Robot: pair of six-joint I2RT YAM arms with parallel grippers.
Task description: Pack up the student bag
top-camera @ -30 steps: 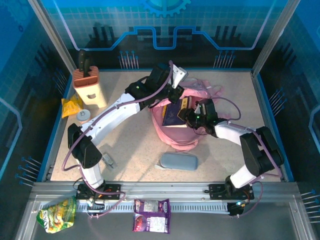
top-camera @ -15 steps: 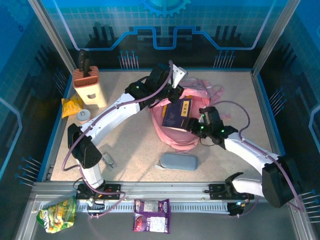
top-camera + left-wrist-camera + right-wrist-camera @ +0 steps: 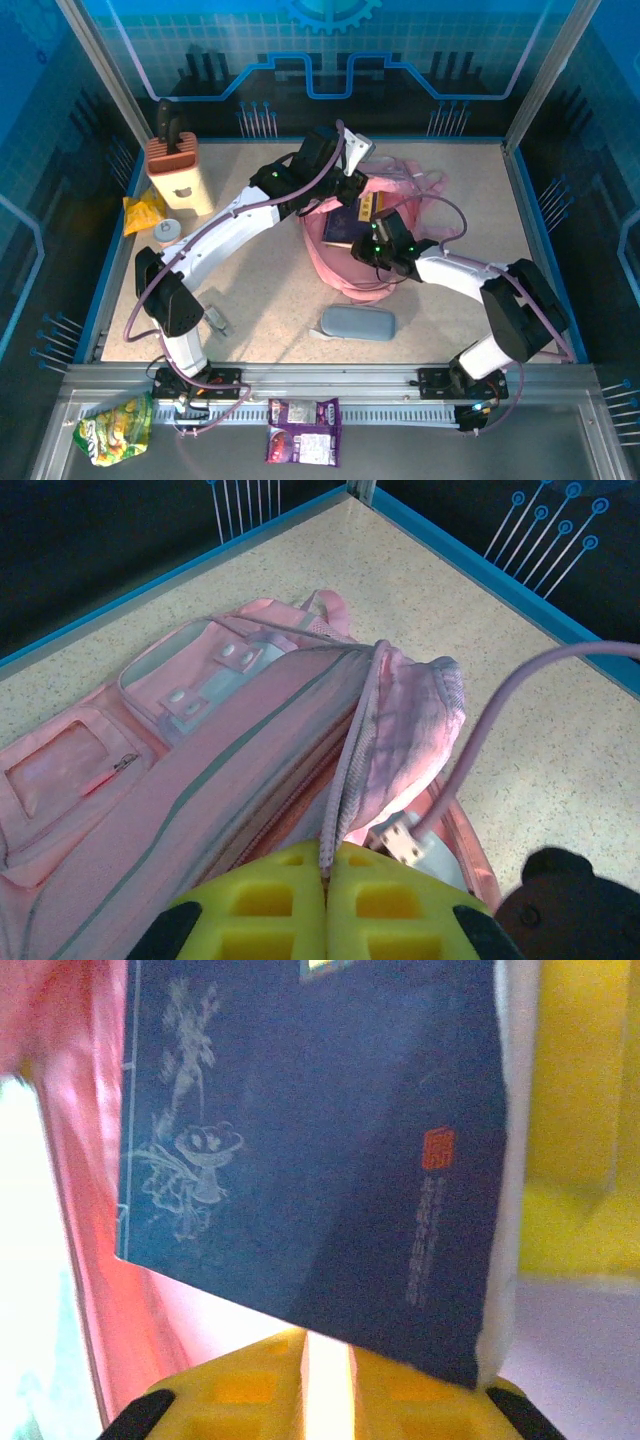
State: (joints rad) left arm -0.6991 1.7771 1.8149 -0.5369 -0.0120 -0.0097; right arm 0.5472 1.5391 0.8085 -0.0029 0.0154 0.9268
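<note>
1 book [image 3: 347, 224] half inside pink bag [image 3: 340, 272] mid-table; left gripper [image 3: 327, 865] pinches bag's mouth edge; right gripper [image 3: 327, 1355] nearly closed, slit empty, against book. Pencil case [image 3: 357, 322] lies outside, likely yet to pack.

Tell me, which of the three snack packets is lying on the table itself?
The yellow packet, beside the knife block at the far left. The green packet and purple packet lie on the metal ledge in front of the arms.

Table [image 3: 260, 290] holds student bag [image 3: 335, 265] (pink), pencil case [image 3: 357, 322].
</note>
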